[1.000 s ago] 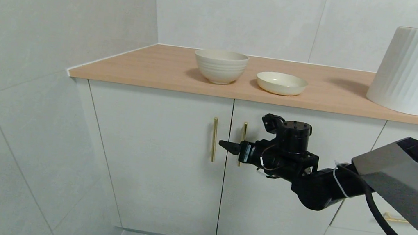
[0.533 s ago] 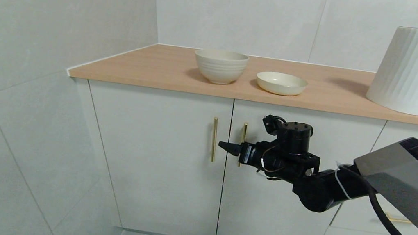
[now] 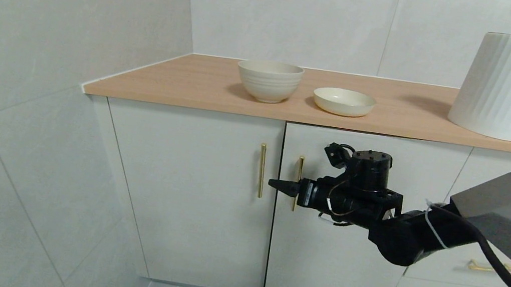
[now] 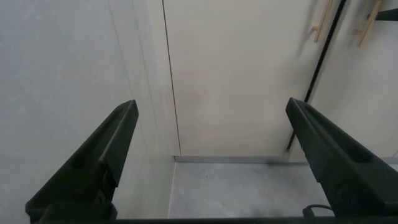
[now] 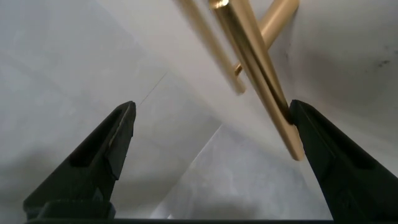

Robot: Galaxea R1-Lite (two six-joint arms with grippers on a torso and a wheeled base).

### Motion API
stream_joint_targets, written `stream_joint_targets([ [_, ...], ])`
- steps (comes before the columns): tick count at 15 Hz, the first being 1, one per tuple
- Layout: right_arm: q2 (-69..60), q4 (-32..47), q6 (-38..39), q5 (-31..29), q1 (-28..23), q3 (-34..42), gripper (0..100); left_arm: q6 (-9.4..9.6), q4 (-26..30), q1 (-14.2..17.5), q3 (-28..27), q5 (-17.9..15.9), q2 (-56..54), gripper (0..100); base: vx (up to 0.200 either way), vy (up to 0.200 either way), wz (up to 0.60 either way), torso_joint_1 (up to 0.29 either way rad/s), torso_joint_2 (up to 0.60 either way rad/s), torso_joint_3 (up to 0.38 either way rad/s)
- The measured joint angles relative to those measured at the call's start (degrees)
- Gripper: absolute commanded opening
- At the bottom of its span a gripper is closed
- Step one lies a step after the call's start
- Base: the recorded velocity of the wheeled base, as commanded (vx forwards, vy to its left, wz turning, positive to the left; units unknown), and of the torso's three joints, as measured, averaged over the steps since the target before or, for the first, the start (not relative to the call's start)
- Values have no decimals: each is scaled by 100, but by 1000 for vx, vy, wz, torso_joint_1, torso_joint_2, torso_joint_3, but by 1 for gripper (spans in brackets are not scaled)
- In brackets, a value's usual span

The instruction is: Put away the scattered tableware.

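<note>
Reading right pincer [image 3: 279, 185] as open: fingers spread, one against the upright gold handle [image 3: 297, 183] of the right door [image 3: 341, 278], which is ajar. Hooked, not clamped. Probably mid-opening, so pull near and right, across the handle's vertical axis. Bowl [image 3: 269, 80] and plate [image 3: 344, 101] side by side on the counter [image 3: 168, 82], above and beyond that pincer. Left pincer [image 4: 211, 109] open too, held well back from the cabinet, farther from the handle.

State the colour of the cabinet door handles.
Gold, a shiny brass tone; the cabinet door handles show best in the right wrist view.
</note>
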Motion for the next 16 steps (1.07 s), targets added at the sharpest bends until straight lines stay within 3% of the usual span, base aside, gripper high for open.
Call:
stream_joint_targets([
  [3,-243,9,0,362,-9,311,100,0,0,0,0,0,0,100,0,0,0,0,0,0],
  [16,-1699,-60,-16,759,274,2299,100,0,0,0,0,0,0,100,0,0,0,0,0,0],
])
